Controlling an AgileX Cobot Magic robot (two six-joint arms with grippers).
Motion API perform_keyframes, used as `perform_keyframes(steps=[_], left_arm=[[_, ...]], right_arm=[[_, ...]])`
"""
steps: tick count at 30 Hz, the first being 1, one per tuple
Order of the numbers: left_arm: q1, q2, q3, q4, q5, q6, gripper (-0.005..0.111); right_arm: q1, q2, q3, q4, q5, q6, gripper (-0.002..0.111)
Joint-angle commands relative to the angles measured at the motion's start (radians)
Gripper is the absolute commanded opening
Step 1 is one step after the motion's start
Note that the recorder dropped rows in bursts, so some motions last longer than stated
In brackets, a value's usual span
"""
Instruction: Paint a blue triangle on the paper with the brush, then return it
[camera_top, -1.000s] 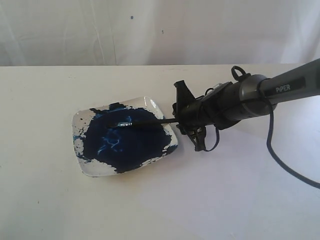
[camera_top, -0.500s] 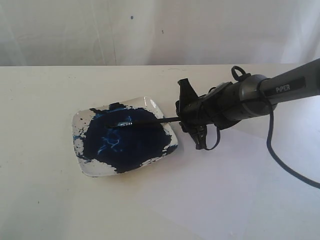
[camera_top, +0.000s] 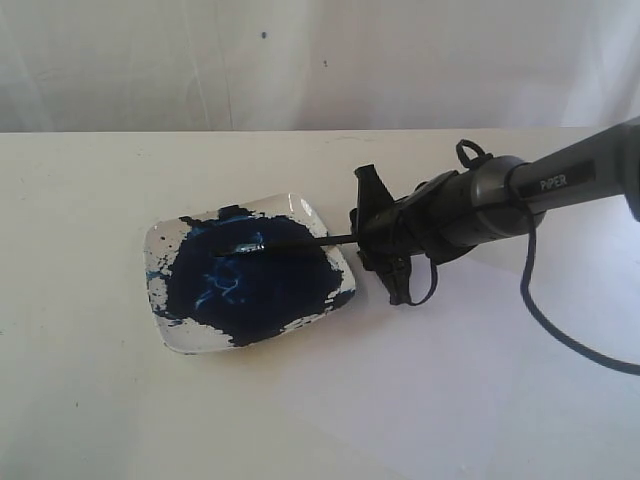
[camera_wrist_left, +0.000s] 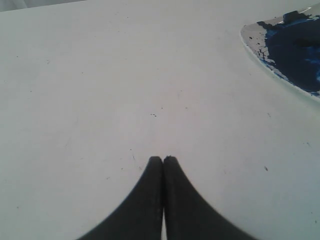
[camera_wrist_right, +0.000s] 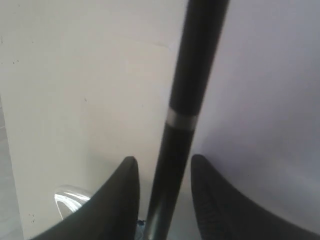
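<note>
The brush (camera_top: 300, 241) lies across the glass dish (camera_top: 165, 240), its tip in the dark blue paint and its handle sticking out over the rim toward my right gripper (camera_top: 383, 243). That gripper is open, one finger on each side of the handle. In the right wrist view the black handle with its white band (camera_wrist_right: 181, 119) runs between the fingers of the right gripper (camera_wrist_right: 165, 159) with a gap on both sides. The paper (camera_top: 450, 380) lies flat under and in front of the right arm. The blue triangle is out of view. My left gripper (camera_wrist_left: 163, 159) is shut and empty above bare table.
The dish's rim (camera_wrist_left: 250, 42) shows far off in the left wrist view. A black cable (camera_top: 560, 335) hangs from the right arm over the paper. A white cloth backdrop (camera_top: 300, 60) closes the far side of the table.
The right arm has dropped slightly and its gripper has edged along the handle toward the dish. The brush and the dish have not moved.
</note>
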Motion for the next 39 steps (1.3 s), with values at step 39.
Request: perform_keyframes(steps=[39], left_arm=[[0.004, -0.002, 0.003, -0.01, 0.007, 0.0, 0.0]], right_arm=[[0.001, 0.006, -0.033, -0.003, 0.016, 0.055, 0.023]])
